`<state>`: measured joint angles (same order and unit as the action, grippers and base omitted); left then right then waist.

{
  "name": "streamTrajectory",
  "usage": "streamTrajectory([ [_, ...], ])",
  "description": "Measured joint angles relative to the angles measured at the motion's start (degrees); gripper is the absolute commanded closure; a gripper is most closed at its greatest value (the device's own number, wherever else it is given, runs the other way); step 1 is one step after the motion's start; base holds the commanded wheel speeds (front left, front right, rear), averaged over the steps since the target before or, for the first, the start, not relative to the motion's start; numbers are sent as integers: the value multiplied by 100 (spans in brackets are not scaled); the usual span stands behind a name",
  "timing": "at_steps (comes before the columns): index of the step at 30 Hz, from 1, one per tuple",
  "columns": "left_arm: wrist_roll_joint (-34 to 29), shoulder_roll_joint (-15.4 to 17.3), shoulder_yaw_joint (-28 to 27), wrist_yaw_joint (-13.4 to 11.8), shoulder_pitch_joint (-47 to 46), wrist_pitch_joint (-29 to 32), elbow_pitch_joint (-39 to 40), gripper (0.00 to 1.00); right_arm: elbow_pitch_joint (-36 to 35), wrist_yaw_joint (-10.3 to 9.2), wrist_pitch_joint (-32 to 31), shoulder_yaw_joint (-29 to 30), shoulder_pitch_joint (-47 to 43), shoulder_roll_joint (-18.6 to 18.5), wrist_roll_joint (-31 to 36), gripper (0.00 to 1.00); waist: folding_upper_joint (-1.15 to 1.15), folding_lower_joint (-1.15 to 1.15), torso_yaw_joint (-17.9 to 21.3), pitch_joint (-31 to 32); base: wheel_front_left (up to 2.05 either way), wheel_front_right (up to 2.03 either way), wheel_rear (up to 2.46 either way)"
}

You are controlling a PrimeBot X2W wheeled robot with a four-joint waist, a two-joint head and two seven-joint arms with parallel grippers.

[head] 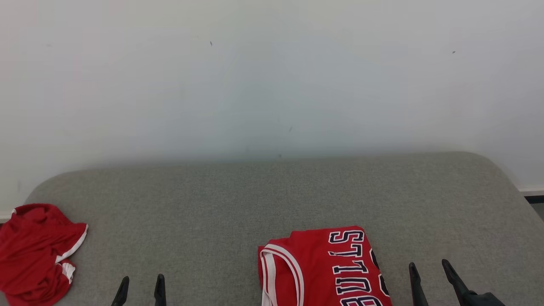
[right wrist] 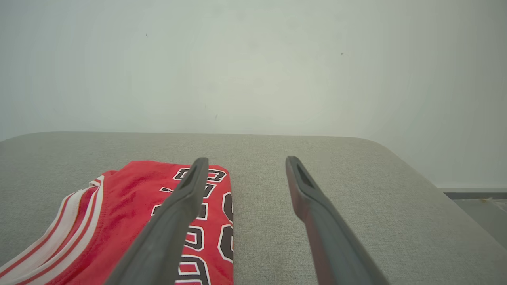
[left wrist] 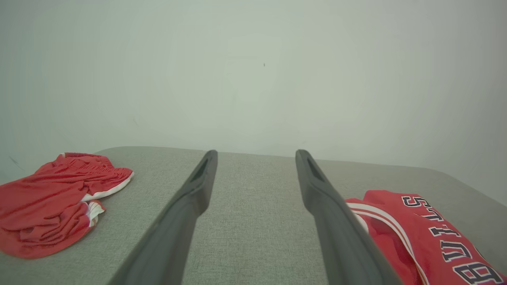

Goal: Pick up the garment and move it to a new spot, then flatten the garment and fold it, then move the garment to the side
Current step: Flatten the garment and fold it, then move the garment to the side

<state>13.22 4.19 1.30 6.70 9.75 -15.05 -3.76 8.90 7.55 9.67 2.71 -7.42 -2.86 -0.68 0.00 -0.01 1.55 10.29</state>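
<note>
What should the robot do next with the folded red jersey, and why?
Probably close in on the folded jersey from both sides: it lies neatly folded on the grey cushion between the left gripper and right gripper, both open and empty, so only moving it aside seems left.

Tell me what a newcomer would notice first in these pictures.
A folded red basketball jersey with white trim and BULLS lettering lies at the near edge of the grey fabric cushion, between the open left gripper and right gripper. A crumpled red garment with white trim sits at the cushion's far left.
</note>
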Motion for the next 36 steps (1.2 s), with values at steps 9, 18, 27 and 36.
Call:
streamTrajectory([
  [9,-46,-12,-26,46,35,0,-126,0,-136,0,-129,-105,-65,1,-33,0,0,1,-9,68,0,0,0],
  [18,11,-1,80,73,28,0,-142,0,-169,0,-168,-98,-78,0,-77,0,0,1,-111,24,0,0,0],
  [27,96,-2,211,74,-48,0,-134,0,107,0,-1325,-57,254,4,-122,0,0,2,-293,-46,0,0,0],
  [36,99,23,417,79,-291,0,-30,0,1312,0,-4052,560,1614,-10,-114,0,0,2,-673,-264,0,0,0],
])
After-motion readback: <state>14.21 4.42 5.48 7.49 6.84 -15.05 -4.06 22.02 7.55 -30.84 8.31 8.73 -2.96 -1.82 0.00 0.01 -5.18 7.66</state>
